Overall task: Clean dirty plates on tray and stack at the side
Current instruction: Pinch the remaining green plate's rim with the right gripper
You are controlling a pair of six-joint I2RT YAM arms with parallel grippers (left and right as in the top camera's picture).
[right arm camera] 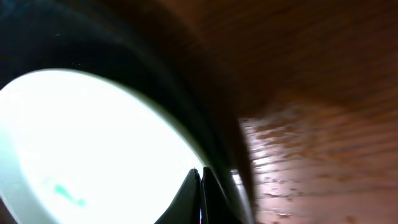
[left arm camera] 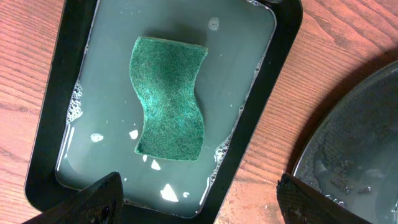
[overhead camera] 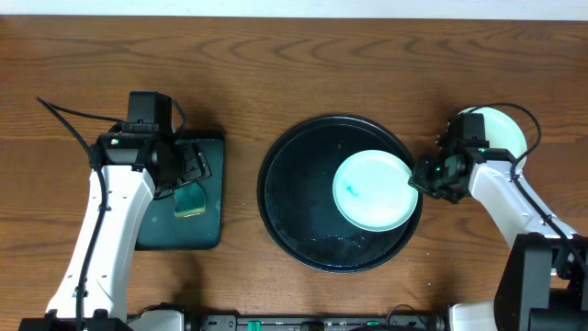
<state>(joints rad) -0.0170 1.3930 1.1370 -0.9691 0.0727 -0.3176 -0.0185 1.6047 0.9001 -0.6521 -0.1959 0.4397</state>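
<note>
We see the right gripper (overhead camera: 420,177) shut and empty by the rim of the mint plate (overhead camera: 372,190), which extends from its fingertips toward the centre of the tray (overhead camera: 285,198). The left gripper (overhead camera: 188,170), wide open and empty, hangs over the sponge (left arm camera: 169,99), well apart from that plate.

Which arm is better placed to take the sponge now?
Left. The left gripper, open, hangs directly above the sponge in the small tray; the right gripper is shut and empty, beside the plate at the black tray.
</note>
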